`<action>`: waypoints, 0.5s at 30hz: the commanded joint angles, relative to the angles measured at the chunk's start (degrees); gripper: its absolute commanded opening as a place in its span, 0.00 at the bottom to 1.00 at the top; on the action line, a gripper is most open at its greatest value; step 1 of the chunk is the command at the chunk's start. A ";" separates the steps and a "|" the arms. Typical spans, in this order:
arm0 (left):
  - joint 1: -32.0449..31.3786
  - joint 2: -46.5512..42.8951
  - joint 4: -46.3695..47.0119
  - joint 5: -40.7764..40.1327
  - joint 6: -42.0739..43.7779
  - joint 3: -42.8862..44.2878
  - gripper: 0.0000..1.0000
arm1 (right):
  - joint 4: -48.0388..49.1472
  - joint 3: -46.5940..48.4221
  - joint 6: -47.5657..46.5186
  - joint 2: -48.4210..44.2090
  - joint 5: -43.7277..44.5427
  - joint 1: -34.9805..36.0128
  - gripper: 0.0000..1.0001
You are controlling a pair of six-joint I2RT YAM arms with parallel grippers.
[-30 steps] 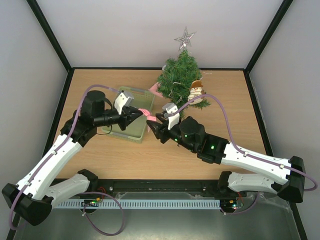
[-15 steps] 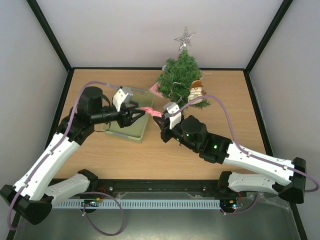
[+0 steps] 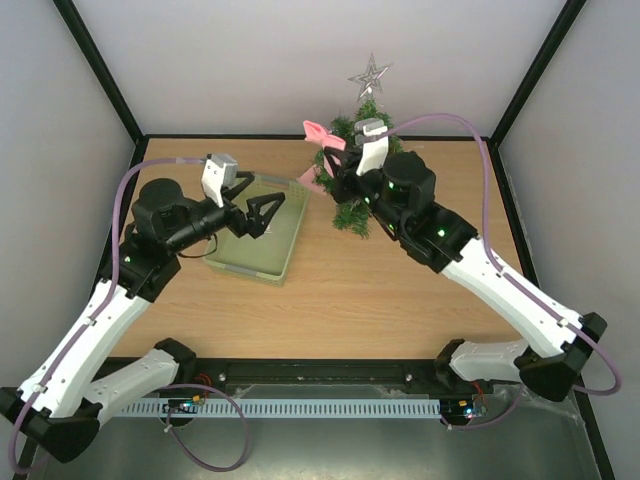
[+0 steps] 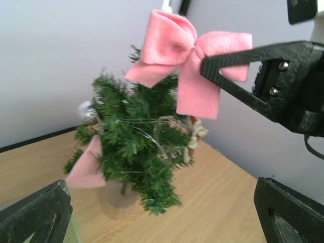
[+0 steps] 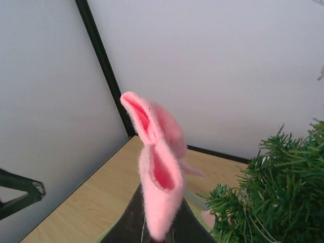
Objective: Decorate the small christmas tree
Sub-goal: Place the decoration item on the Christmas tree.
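A: Where was the small christmas tree (image 4: 132,147)?
B: At the far side of the table (image 3: 400,300), beside the green basket (image 3: 296,235).
A: And the jaws?
B: The right jaws were closed on a pink bow (image 4: 185,55) near the treetop. The left jaws were wide open, holding nothing.

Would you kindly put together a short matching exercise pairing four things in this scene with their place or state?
Things:
1. raised pink bow
2. left gripper
3. silver star
4. pale green basket

Places or states:
A. atop the small christmas tree
B. open, holding nothing
C. pinched by the fingers of the right gripper
D. on the table, left of the tree

Pairs: 1-C, 2-B, 3-A, 4-D
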 commanded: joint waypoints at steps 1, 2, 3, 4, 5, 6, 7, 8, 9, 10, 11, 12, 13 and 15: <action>0.59 -0.19 2.90 -11.45 -5.17 -2.66 0.99 | -1.23 1.28 4.60 3.65 -4.73 -3.97 0.02; 0.68 0.00 2.50 -12.67 -3.80 -3.31 0.99 | -0.34 0.92 5.53 4.12 -5.54 -5.08 0.02; 0.92 -0.01 2.33 -13.21 -2.21 -4.27 1.00 | 0.21 0.74 6.57 4.72 -6.44 -6.14 0.02; 1.19 -0.01 2.40 -13.22 -0.63 -5.29 1.00 | 0.51 0.75 7.05 5.34 -6.83 -7.03 0.02; 1.33 0.05 2.46 -13.18 0.48 -6.23 0.99 | 0.90 0.60 6.96 5.92 -6.45 -7.19 0.02; 1.58 0.12 2.56 -13.16 1.12 -6.99 0.99 | 1.55 0.02 6.49 6.10 -4.97 -7.31 0.02; 1.91 0.25 2.45 -13.21 1.39 -7.59 1.00 | 2.35 -0.70 6.36 6.30 -4.10 -7.56 0.02; 2.28 0.32 2.28 -13.14 1.63 -8.16 0.99 | 2.81 -1.43 6.64 6.52 -4.01 -8.08 0.02; 2.50 0.38 2.17 -13.13 1.84 -8.82 0.99 | 3.00 -1.85 7.30 6.90 -4.65 -8.76 0.02; 2.68 0.42 2.52 -13.13 1.91 -9.53 0.99 | 3.18 -2.12 7.97 7.12 -5.45 -9.51 0.02; 2.86 0.54 2.94 -13.07 1.81 -10.30 0.99 | 3.45 -2.50 8.49 7.26 -5.90 -9.98 0.02; 3.03 0.74 3.41 -12.87 1.58 -10.98 1.00 | 3.93 -3.02 8.67 7.12 -5.86 -10.27 0.02; 3.13 1.04 3.53 -12.30 1.27 -11.42 0.99 | 4.50 -3.60 8.85 6.84 -5.62 -10.51 0.02; 3.58 2.09 2.05 -12.33 -1.32 -10.76 0.99 | 5.30 -4.45 9.48 6.34 -5.52 -11.11 0.02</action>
